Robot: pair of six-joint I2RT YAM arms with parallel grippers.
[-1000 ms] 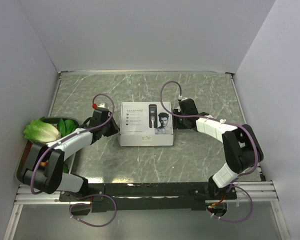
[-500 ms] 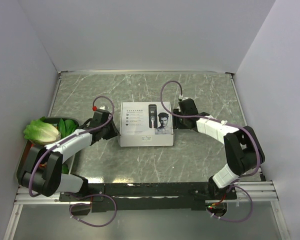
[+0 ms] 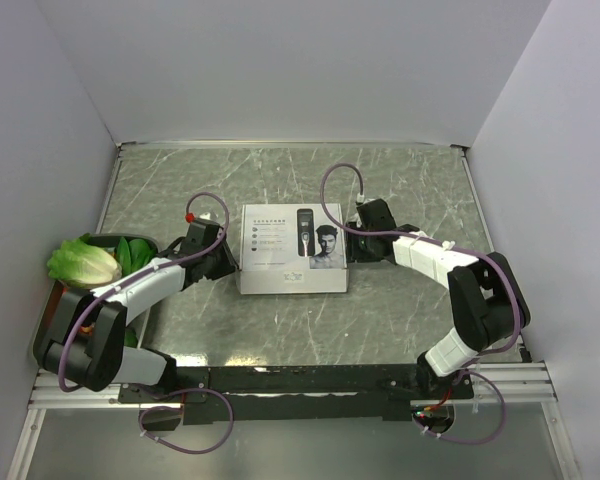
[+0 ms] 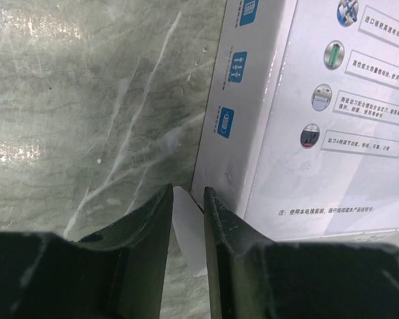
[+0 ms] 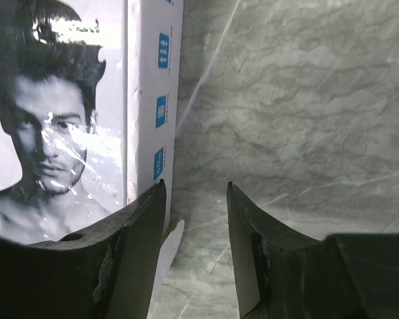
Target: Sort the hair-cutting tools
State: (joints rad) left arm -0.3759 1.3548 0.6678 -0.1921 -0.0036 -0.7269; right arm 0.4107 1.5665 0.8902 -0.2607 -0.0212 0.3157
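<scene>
A closed white cardboard box (image 3: 292, 250) with a printed clipper and a man's face lies in the middle of the table. The clipper, comb attachments and cord themselves are out of view. My left gripper (image 3: 228, 262) is at the box's left side; in the left wrist view (image 4: 186, 189) its jaws stand narrow around a white side flap (image 4: 186, 226) of the box (image 4: 306, 119). My right gripper (image 3: 350, 245) is at the box's right side. In the right wrist view it is open (image 5: 196, 183), its left finger against the box wall (image 5: 146, 100), with a white flap (image 5: 169, 246) beside that finger.
A lettuce head (image 3: 83, 262) and green leaves lie in a container (image 3: 45, 320) at the table's left edge, beside my left arm. White walls enclose the table on three sides. Purple cables loop over both arms.
My left gripper has edged slightly toward the front along the box's left side. The box and my right gripper have stayed about where they were.
</scene>
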